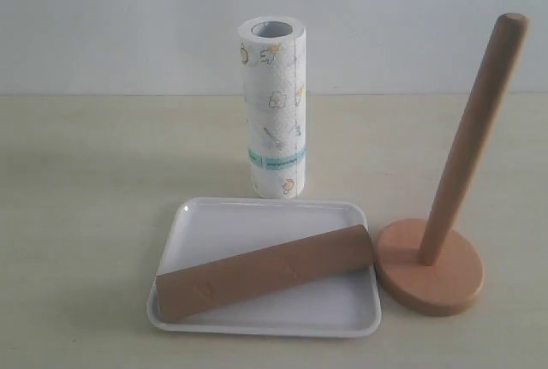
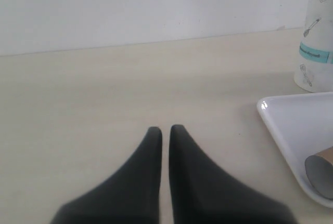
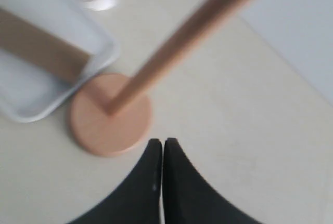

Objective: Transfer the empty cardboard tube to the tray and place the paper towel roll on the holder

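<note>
The brown cardboard tube [image 1: 265,270] lies slantwise in the white tray [image 1: 257,215] at the front centre. Behind the tray the paper towel roll [image 1: 272,108] stands upright on the table. To the tray's right stands the wooden holder [image 1: 432,270], its pole [image 1: 473,138] bare. Neither gripper shows in the exterior view. My left gripper [image 2: 165,129] is shut and empty above bare table, with the tray's corner [image 2: 281,117], the tube's open end [image 2: 321,171] and the roll [image 2: 317,37] off to one side. My right gripper [image 3: 162,141] is shut and empty high above the table.
A pale wall rises behind the light table. In the right wrist view the holder's pole [image 3: 182,42] slants across the picture, with the tray [image 3: 36,99] and the tube [image 3: 41,47] beyond the base.
</note>
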Available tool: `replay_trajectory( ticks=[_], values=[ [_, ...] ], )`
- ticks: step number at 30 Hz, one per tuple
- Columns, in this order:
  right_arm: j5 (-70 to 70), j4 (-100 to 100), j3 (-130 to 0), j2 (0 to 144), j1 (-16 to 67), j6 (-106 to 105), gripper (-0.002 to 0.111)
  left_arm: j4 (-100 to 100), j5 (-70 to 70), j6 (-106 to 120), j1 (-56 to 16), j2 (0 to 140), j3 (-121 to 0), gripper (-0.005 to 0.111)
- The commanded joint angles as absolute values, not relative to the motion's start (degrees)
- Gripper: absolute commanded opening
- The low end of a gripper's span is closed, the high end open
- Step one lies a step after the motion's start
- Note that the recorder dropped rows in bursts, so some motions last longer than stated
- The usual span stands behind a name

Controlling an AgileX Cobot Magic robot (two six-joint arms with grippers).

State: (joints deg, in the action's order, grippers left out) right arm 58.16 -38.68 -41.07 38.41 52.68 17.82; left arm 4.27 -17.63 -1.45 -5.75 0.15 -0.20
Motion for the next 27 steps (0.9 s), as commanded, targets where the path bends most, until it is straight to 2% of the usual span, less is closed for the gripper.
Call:
replay_trajectory(
  ticks=[1, 5, 10, 17, 27],
  values=[
    [57.7, -52.9, -36.5, 34.5, 52.5, 28.0, 0.0, 4.3, -17.6, -1.5, -5.6, 0.0, 0.0, 0.005],
    [55.8, -56.6, -33.9, 31.8, 52.5, 34.1, 0.0, 4.3, -17.6, -1.5, -5.6, 0.0, 0.0, 0.005],
    [59.7, -67.2, -33.7, 27.5, 52.5, 47.1, 0.0, 4.3, -17.6, -1.5, -5.6, 0.0, 0.0, 0.005],
    [57.5, -56.1, -33.7, 25.2, 52.5, 44.7, 0.0, 4.3, -17.6, -1.5, -5.6, 0.0, 0.0, 0.005],
    [56.7, -55.7, -33.7, 25.2, 52.5, 45.9, 0.0, 4.3, -17.6, -1.5, -5.6, 0.0, 0.0, 0.005]
  ],
)
